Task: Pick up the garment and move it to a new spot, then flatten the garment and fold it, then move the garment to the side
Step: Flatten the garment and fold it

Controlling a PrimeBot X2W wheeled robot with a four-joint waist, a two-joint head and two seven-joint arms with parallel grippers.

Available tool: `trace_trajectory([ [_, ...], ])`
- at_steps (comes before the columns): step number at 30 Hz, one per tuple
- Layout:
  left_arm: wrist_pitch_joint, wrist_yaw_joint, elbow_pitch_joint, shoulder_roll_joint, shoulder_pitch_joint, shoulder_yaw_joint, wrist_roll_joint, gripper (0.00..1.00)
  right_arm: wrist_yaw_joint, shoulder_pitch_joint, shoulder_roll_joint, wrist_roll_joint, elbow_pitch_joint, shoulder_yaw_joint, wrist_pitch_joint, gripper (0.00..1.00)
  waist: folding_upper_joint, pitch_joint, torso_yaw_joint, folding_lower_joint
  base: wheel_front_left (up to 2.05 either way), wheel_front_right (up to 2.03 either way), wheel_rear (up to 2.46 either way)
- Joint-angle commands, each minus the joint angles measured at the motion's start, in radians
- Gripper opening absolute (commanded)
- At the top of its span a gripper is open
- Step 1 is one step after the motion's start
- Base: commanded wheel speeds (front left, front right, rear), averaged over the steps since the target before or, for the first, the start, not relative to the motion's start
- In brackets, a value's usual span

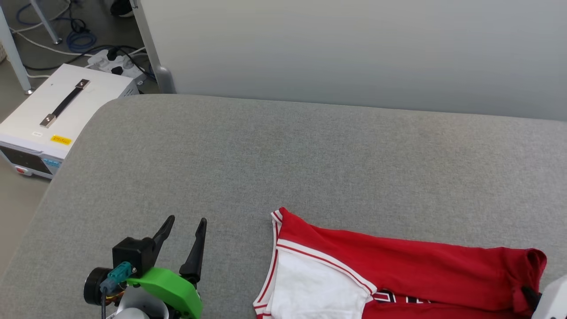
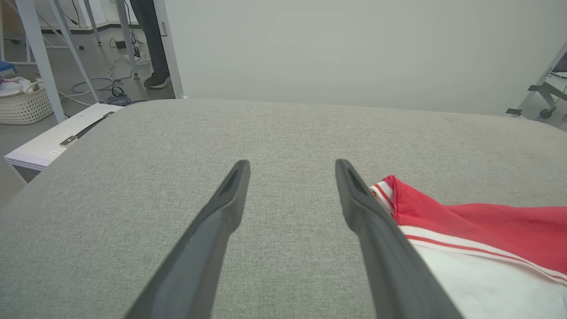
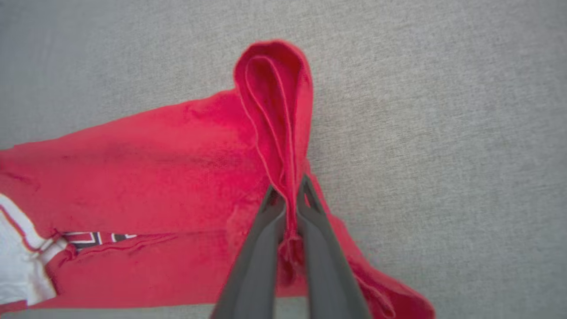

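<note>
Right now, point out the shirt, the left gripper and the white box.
shirt [image 1: 421, 261]: head view, on its red body.
left gripper [image 1: 186, 219]: head view, midway between the tips of its open jaws.
white box [image 1: 79, 119]: head view, on its flat top.

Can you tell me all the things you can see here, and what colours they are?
shirt: one, red with a white sleeve, near right part of the table
table: one, grey cloth top, across the middle
box: one, white with a black handle, on the floor left of the table
power strip: one, white, on the floor behind the box
cables: several, blue, black and white, on the floor, far left
basket: one, white, on the floor, far left
panel: one, pale grey, behind the table
person's shoe: one, dark, beside the panel's edge
left hand: one, dark fingers, open, left of the shirt
right hand: one, dark fingers, shut on the shirt's red end
</note>
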Motion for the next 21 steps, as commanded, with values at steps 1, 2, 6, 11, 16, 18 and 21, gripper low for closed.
trace_trajectory([
  [1,-0.006,0.004,-0.002,-0.003,0.021,0.003,0.003,1.0,-0.001,0.026,0.011,0.033,-0.03,0.018,0.017,0.0,-0.0001,-0.025,-0.006,0.0,0.0,0.0,0.0],
  [2,-0.006,0.006,-0.003,-0.002,0.025,0.003,0.002,1.0,-0.001,0.038,0.016,0.048,-0.05,0.026,0.029,0.0,-0.0001,-0.032,-0.006,0.0,0.0,0.0,0.0],
  [6,-0.004,0.011,-0.008,0.0,0.039,0.0,-0.001,1.0,-0.001,0.087,0.041,0.089,-0.137,0.067,0.08,0.0,-0.0001,-0.057,-0.005,0.0,0.0,0.0,0.0],
  [11,-0.002,0.016,-0.014,0.004,0.053,0.0,-0.007,1.0,-0.001,0.116,0.096,0.119,-0.215,0.134,0.129,0.0,-0.0001,-0.08,0.005,0.0,0.0,0.0,0.0],
  [16,-0.002,0.022,-0.02,0.008,0.063,0.002,-0.012,1.0,-0.001,0.108,0.145,0.175,-0.253,0.2,0.155,0.0,-0.0001,-0.092,0.019,0.0,0.0,0.0,0.0],
  [18,-0.002,0.024,-0.023,0.011,0.067,0.003,-0.014,1.0,-0.001,0.1,0.155,0.204,-0.254,0.225,0.154,0.0,-0.0001,-0.095,0.027,0.0,0.0,0.0,0.0],
  [21,0.0,0.026,-0.024,0.014,0.073,0.004,-0.017,1.0,-0.001,0.089,0.16,0.305,-0.241,0.281,0.145,0.0,-0.0001,-0.102,0.043,0.0,0.0,0.0,0.0],
])
